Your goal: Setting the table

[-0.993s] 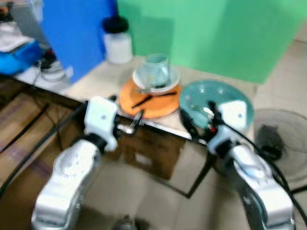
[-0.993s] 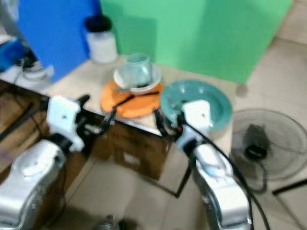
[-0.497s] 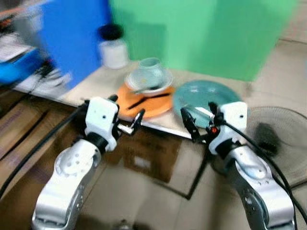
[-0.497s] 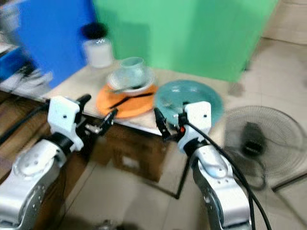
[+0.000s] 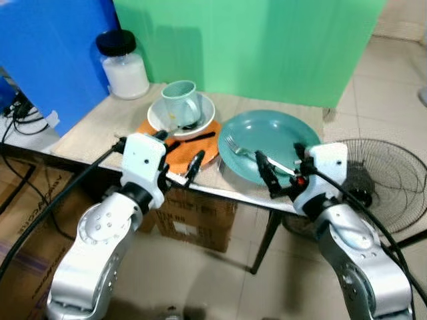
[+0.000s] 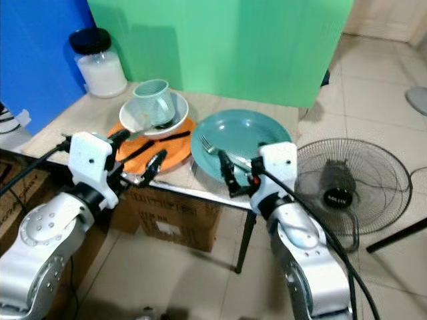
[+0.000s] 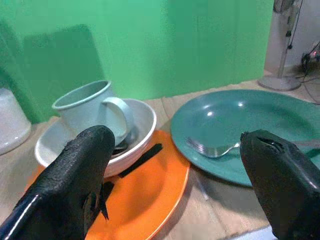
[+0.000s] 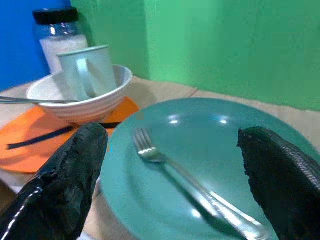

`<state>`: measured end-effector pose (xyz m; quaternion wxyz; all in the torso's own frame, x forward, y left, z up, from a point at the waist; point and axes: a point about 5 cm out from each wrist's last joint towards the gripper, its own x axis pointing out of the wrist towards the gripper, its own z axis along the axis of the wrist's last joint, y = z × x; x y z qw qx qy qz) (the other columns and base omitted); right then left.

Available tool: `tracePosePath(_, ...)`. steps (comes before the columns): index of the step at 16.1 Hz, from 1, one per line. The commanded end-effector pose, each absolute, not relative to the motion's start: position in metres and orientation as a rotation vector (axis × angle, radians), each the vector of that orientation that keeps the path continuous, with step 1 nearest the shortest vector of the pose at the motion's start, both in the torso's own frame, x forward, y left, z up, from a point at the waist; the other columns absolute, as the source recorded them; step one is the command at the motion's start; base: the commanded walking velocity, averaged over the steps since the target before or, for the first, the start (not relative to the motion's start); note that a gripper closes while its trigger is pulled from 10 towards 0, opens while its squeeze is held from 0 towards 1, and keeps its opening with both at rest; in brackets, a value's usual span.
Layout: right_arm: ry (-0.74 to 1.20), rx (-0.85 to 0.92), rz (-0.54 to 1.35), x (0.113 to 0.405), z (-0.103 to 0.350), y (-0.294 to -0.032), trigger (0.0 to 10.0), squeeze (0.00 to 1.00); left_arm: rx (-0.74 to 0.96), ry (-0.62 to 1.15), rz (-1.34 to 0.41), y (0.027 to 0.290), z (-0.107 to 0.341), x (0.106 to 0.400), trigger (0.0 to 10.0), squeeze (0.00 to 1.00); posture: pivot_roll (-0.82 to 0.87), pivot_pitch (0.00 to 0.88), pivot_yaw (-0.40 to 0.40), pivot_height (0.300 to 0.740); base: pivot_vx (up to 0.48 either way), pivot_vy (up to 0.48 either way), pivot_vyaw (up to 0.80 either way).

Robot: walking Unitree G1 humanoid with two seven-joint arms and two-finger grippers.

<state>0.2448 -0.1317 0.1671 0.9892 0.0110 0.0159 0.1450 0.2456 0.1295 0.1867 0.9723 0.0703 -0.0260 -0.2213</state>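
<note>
Both grippers stand at the near edge of the table (image 5: 100, 123), fingers spread wide and holding nothing. Ahead of the right gripper (image 5: 283, 175), between its two black fingers (image 8: 60, 195) as its wrist view looks along them, lies a teal plate (image 5: 267, 133) with a steel fork (image 8: 185, 175) resting on it, tines toward the far side, handle running back toward the fingertips. Ahead of the left gripper (image 5: 180, 157) sits an orange plate (image 7: 150, 200) carrying a white bowl (image 7: 135, 135); a pale green mug (image 7: 90, 110) stands in the bowl, and a dark utensil, possibly a chopstick or knife, lies across the orange plate just beyond the fingertips. A white jar with a black lid (image 5: 123, 63) stands well beyond, near the blue panel.

The fork is likely light, stiff and slippery, and it lies flat against glazed ware, so a pinch across the handle's raised middle looks safer than the tines. The plates and bowl are probably ceramic: heavy for two thin fingers, smooth, breakable; the rim nearest the fingertips is the place to grip. The mug's handle or wall offers a hold, though it may rock in the bowl.
</note>
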Motion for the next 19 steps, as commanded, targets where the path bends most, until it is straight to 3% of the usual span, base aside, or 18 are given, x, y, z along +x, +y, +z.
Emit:
tracePosePath(1,0.026,0.019,0.289,0.244,0.168,-0.133,10.0,1.00,0.147,-0.047,-0.445,0.131,0.186,0.245,10.0,0.37,0.07,0.087,0.026,0.740,0.285,0.000,0.00)
tracePosePath(14,0.045,-0.025,0.299,0.250,0.167,-0.138,10.0,1.00,0.143,-0.048,-0.481,0.130,0.186,0.244,10.0,0.35,0.07,0.080,0.028,0.740,0.255,0.000,0.00)
tracePosePath(19,0.214,-0.165,0.510,0.279,0.154,-0.143,10.0,1.00,0.175,0.015,-0.641,0.123,0.179,0.237,10.0,0.35,0.06,0.085,0.033,0.740,0.000,0.000,0.00)
